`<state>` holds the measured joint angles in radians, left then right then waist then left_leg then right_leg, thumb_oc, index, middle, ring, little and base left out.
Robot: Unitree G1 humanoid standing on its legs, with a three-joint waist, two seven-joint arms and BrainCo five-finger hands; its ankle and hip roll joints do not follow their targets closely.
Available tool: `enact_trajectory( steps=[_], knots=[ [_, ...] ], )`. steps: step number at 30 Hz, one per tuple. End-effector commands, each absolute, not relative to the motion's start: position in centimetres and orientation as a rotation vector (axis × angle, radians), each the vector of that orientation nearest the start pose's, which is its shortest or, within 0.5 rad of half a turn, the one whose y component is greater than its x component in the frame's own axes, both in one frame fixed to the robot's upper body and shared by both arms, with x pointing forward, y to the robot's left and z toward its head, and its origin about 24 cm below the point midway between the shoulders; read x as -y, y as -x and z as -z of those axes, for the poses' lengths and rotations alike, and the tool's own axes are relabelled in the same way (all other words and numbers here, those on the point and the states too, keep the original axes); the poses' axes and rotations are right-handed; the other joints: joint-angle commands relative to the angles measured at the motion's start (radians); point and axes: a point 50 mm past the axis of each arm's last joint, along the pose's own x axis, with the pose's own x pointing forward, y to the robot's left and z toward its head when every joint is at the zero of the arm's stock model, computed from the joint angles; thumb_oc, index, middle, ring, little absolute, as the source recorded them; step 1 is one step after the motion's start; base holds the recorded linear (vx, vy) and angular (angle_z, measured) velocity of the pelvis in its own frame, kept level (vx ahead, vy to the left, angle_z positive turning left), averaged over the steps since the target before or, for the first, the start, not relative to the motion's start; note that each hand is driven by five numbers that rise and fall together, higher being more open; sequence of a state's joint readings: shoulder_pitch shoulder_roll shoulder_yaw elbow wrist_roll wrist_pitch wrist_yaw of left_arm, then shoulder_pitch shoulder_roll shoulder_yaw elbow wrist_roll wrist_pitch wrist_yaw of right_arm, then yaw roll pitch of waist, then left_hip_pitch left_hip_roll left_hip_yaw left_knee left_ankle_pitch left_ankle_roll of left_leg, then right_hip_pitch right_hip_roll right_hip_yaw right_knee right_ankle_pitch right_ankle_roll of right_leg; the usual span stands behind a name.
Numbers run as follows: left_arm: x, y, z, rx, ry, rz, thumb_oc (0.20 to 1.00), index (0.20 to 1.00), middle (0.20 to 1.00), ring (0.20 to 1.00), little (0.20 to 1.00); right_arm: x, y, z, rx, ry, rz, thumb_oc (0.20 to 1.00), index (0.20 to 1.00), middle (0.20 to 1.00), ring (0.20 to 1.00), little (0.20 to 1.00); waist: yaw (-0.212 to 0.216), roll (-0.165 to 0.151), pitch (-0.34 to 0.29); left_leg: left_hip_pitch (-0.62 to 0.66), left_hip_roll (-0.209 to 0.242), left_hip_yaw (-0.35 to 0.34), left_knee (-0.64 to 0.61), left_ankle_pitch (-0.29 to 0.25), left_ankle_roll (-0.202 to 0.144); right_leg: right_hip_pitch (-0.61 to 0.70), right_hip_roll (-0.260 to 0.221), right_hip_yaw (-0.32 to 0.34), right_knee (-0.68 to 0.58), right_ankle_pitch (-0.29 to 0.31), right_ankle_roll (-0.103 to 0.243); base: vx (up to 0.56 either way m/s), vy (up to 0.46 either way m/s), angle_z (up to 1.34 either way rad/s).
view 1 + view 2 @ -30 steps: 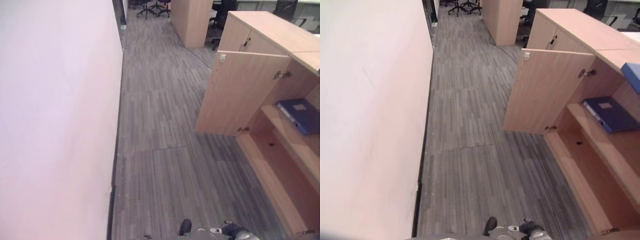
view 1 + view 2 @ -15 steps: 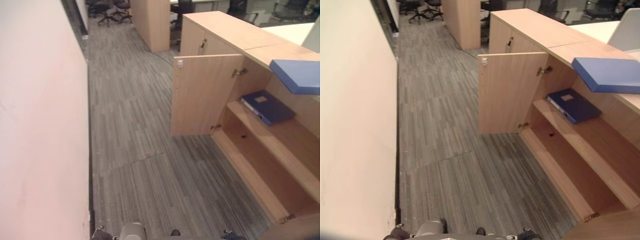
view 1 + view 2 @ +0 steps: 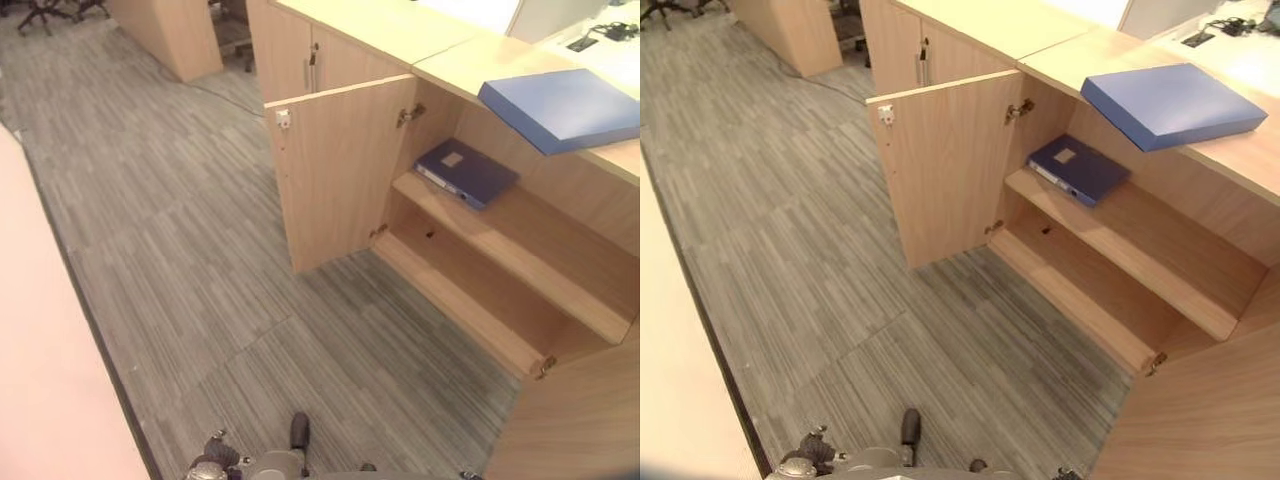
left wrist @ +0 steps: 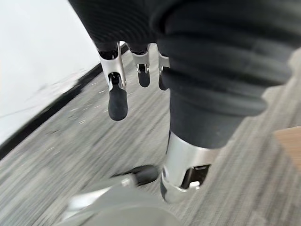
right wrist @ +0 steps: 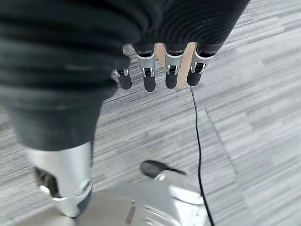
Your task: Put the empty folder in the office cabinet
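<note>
Lying flat on the cabinet top at upper right, the blue folder overhangs the open cabinet door's compartment, unheld. Both the left hand and right hand hang relaxed, fingers loosely straight, holding nothing; a darker binder occupies the shelf.

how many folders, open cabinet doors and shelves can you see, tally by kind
folders: 2 (light blue folder on the cabinet top, dark blue folder on the upper shelf)
open doors: 2 (left door, right door)
shelves: 2 (upper shelf, bottom shelf)
total: 6
</note>
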<state>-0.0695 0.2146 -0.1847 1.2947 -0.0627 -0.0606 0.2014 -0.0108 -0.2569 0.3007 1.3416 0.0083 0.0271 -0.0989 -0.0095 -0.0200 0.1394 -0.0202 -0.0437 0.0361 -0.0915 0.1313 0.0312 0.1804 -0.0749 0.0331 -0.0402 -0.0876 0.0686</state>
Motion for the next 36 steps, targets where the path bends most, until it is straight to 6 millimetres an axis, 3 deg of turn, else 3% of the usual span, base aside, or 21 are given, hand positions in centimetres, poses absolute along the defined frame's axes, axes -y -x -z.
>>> enact_trajectory(
  steps=[1, 3, 4, 5, 7, 9, 10, 12, 14, 17, 19, 22, 26, 27, 28, 29, 30, 31, 33, 35, 36],
  knots=[
    [-24.2, -9.7, 15.9, -1.195, -0.359, -0.228, 1.0, 1.0, 1.0, 1.0, 1.0, 24.1, -7.8, 16.4, -1.315, 0.478, -0.022, 1.0, 1.0, 1.0, 1.0, 1.0, 0.016, 0.018, -0.018, -0.025, -0.02, -0.016, 0.004, -0.104, -0.003, -0.151, -0.107, -0.091, 0.229, 0.002, 0.047, 0.04, 0.205, -0.63],
    [-24.6, -9.3, 15.9, -1.213, -0.362, -0.235, 1.0, 1.0, 1.0, 1.0, 1.0, 24.0, -8.5, 16.2, -1.288, 0.474, -0.021, 1.0, 1.0, 1.0, 1.0, 1.0, 0.02, 0.027, -0.007, -0.002, -0.009, 0.025, 0.004, -0.123, 0.001, -0.194, -0.154, -0.177, 0.322, 0.03, 0.019, 0.04, 0.19, -0.82],
    [-24.6, -9.3, 15.9, -1.213, -0.362, -0.235, 1.0, 1.0, 1.0, 1.0, 1.0, 24.0, -8.5, 16.2, -1.288, 0.474, -0.021, 1.0, 1.0, 1.0, 1.0, 1.0, 0.02, 0.027, -0.007, -0.001, -0.01, 0.025, 0.004, -0.123, 0.001, -0.195, -0.154, -0.177, 0.324, 0.029, 0.019, 0.05, 0.155, -0.84],
    [-25.1, -8.6, 15.9, -1.236, -0.367, -0.242, 1.0, 1.0, 1.0, 1.0, 1.0, 23.8, -8.9, 16.2, -1.266, 0.465, -0.027, 1.0, 1.0, 1.0, 1.0, 1.0, 0.03, 0.029, -0.003, 0.015, 0.006, 0.089, 0.004, -0.141, -0.005, -0.19, -0.21, -0.337, 0.339, 0.036, -0.001, 0.1, 0.106, -1.04],
    [-25.3, -8.3, 15.9, -1.245, -0.37, -0.243, 1.0, 1.0, 1.0, 1.0, 1.0, 23.6, -9.1, 16.2, -1.255, 0.469, -0.037, 1.0, 1.0, 1.0, 1.0, 1.0, 0.028, 0.023, 0.002, 0.027, 0.012, 0.12, 0.004, -0.149, -0.007, -0.179, -0.219, -0.392, 0.318, 0.038, 0.003, 0.04, 0.067, -0.98],
    [-25.6, -8.3, 15.9, -1.247, -0.374, -0.245, 1.0, 1.0, 1.0, 1.0, 1.0, 23.5, -9.4, 16.1, -1.241, 0.484, -0.056, 1.0, 1.0, 1.0, 1.0, 1.0, 0.02, 0.016, 0.009, 0.034, 0.026, 0.163, 0.004, -0.158, -0.008, -0.216, -0.185, -0.449, 0.281, 0.046, 0.009, 0.02, 0.016, -0.7],
    [-25.7, -8.3, 15.8, -1.245, -0.377, -0.246, 1.0, 1.0, 1.0, 1.0, 1.0, 24.0, -9.6, 15.9, -1.236, 0.491, -0.046, 1.0, 1.0, 1.0, 1.0, 1.0, 0.004, 0.014, 0.024, 0.056, 0.023, 0.185, 0.004, -0.171, -0.002, -0.278, -0.136, -0.462, 0.249, 0.072, 0.026, 0.17, 0.026, -0.67],
    [-25.7, -8.1, 15.9, -1.254, -0.38, -0.241, 1.0, 1.0, 1.0, 1.0, 1.0, 24.4, -9.5, 15.8, -1.24, 0.486, -0.029, 1.0, 1.0, 1.0, 1.0, 1.0, -0.012, 0.007, 0.038, 0.103, 0.016, 0.193, 0.004, -0.21, -0.002, -0.318, -0.088, -0.472, 0.219, 0.095, 0.049, 0.2, 0.023, -0.8],
    [-25.7, -7.9, 15.9, -1.264, -0.39, -0.227, 1.0, 1.0, 1.0, 1.0, 1.0, 24.9, -9.2, 15.8, -1.249, 0.48, -0.007, 1.0, 1.0, 1.0, 1.0, 1.0, -0.021, -0.008, 0.046, 0.135, -0.001, 0.21, 0.004, -0.23, 0.0, -0.346, -0.063, -0.542, 0.161, 0.14, 0.059, 0.17, -0.001, -0.27],
    [-25.8, -8.1, 15.8, -1.262, -0.416, -0.195, 1.0, 1.0, 1.0, 1.0, 1.0, 25.6, -8.3, 15.8, -1.273, 0.463, 0.027, 1.0, 1.0, 1.0, 1.0, 1.0, -0.03, -0.022, 0.042, 0.175, -0.005, 0.221, 0.004, -0.261, -0.005, -0.324, -0.033, -0.604, 0.071, 0.153, 0.059, 0.19, -0.054, -0.02],
    [-25.5, -8.2, 15.9, -1.257, -0.422, -0.173, 1.0, 1.0, 1.0, 1.0, 1.0, 26.1, -6.8, 15.9, -1.315, 0.449, 0.056, 1.0, 1.0, 1.0, 1.0, 1.0, -0.035, -0.029, 0.024, 0.196, -0.006, 0.231, 0.004, -0.286, 0.0, -0.296, -0.021, -0.595, 0.045, 0.134, 0.034, 0.27, -0.096, -0.25],
    [-25.1, -8.3, 16.0, -1.253, -0.417, -0.161, 1.0, 1.0, 1.0, 1.0, 1.0, 26.5, -6.1, 15.9, -1.341, 0.449, 0.074, 1.0, 1.0, 1.0, 1.0, 1.0, -0.038, -0.021, 0.009, 0.225, 0.009, 0.242, 0.004, -0.302, -0.008, -0.285, -0.008, -0.585, 0.046, 0.122, 0.026, 0.26, -0.085, -0.23],
    [-24.3, -9.6, 15.9, -1.219, -0.434, -0.114, 1.0, 1.0, 1.0, 1.0, 1.0, 27.5, -6.1, 15.7, -1.355, 0.44, 0.122, 1.0, 1.0, 1.0, 1.0, 1.0, -0.057, -0.024, 0.002, 0.206, 0.096, 0.29, 0.23, -0.371, -0.048, -0.238, 0.023, -0.522, 0.057, 0.078, -0.008, 0.29, -0.153, -0.19],
    [-24.3, -10.0, 15.8, -1.203, -0.43, -0.118, 1.0, 1.0, 1.0, 1.0, 1.0, 27.6, -6.4, 15.6, -1.35, 0.434, 0.132, 1.0, 1.0, 1.0, 1.0, 1.0, -0.056, -0.03, 0.009, 0.169, 0.128, 0.304, 0.334, -0.358, -0.057, -0.222, 0.027, -0.509, 0.055, 0.066, -0.021, 0.13, -0.111, -0.23],
    [-24.3, -10.0, 15.8, -1.203, -0.43, -0.118, 1.0, 1.0, 1.0, 1.0, 1.0, 27.6, -6.4, 15.6, -1.35, 0.434, 0.132, 1.0, 1.0, 1.0, 1.0, 1.0, -0.056, -0.03, 0.008, 0.168, 0.129, 0.304, 0.337, -0.36, -0.057, -0.222, 0.027, -0.509, 0.055, 0.066, -0.021, 0.13, -0.111, -0.23],
    [-24.3, -10.4, 15.7, -1.186, -0.431, -0.119, 1.0, 1.0, 1.0, 1.0, 1.0, 27.8, -6.6, 15.5, -1.344, 0.438, 0.135, 1.0, 1.0, 1.0, 1.0, 1.0, -0.052, -0.036, 0.016, 0.137, 0.154, 0.308, 0.443, -0.324, -0.064, -0.201, 0.031, -0.498, 0.054, 0.056, -0.035, 0.22, -0.201, -0.34],
    [-24.1, -11.1, 15.4, -1.139, -0.436, -0.119, 1.0, 1.0, 1.0, 1.0, 1.0, 26.5, -10.6, 15.0, -1.217, 0.469, 0.093, 1.0, 1.0, 1.0, 1.0, 1.0, -0.008, -0.037, 0.04, 0.038, 0.199, 0.284, 0.688, -0.241, -0.081, -0.161, 0.048, -0.489, 0.05, 0.021, -0.077, 0.27, -0.243, -0.33],
    [-23.8, -11.4, 15.4, -1.124, -0.418, -0.14, 1.0, 1.0, 1.0, 1.0, 1.0, 26.2, -11.0, 15.0, -1.201, 0.469, 0.096, 1.0, 1.0, 1.0, 1.0, 1.0, 0.0, -0.041, 0.05, -0.008, 0.226, 0.279, 0.757, -0.218, -0.086, -0.141, 0.049, -0.483, 0.047, 0.007, -0.087, 0.27, -0.199, -0.44],
    [-23.3, -11.2, 15.5, -1.123, -0.38, -0.168, 1.0, 1.0, 1.0, 1.0, 1.0, 25.9, -11.3, 15.0, -1.198, 0.492, 0.083, 1.0, 1.0, 1.0, 1.0, 1.0, 0.012, -0.051, 0.056, -0.083, 0.261, 0.282, 0.771, -0.226, -0.069, -0.107, 0.037, -0.47, 0.04, -0.012, -0.09, 0.19, 0.011, -0.57],
    [-23.1, -11.0, 15.6, -1.128, -0.369, -0.173, 1.0, 1.0, 1.0, 1.0, 1.0, 25.9, -11.1, 15.1, -1.201, 0.499, 0.075, 1.0, 1.0, 1.0, 1.0, 1.0, 0.019, -0.055, 0.057, -0.111, 0.262, 0.276, 0.736, -0.235, -0.06, -0.094, 0.032, -0.454, 0.031, -0.014, -0.085, 0.15, 0.106, -0.39],
    [-22.9, -10.5, 15.8, -1.142, -0.358, -0.175, 1.0, 1.0, 1.0, 1.0, 1.0, 25.8, -10.8, 15.2, -1.205, 0.509, 0.057, 1.0, 1.0, 1.0, 1.0, 1.0, 0.028, -0.06, 0.057, -0.128, 0.255, 0.248, 0.611, -0.232, -0.058, -0.08, 0.019, -0.421, 0.017, -0.008, -0.066, 0.12, 0.117, -0.33]
  ],
)
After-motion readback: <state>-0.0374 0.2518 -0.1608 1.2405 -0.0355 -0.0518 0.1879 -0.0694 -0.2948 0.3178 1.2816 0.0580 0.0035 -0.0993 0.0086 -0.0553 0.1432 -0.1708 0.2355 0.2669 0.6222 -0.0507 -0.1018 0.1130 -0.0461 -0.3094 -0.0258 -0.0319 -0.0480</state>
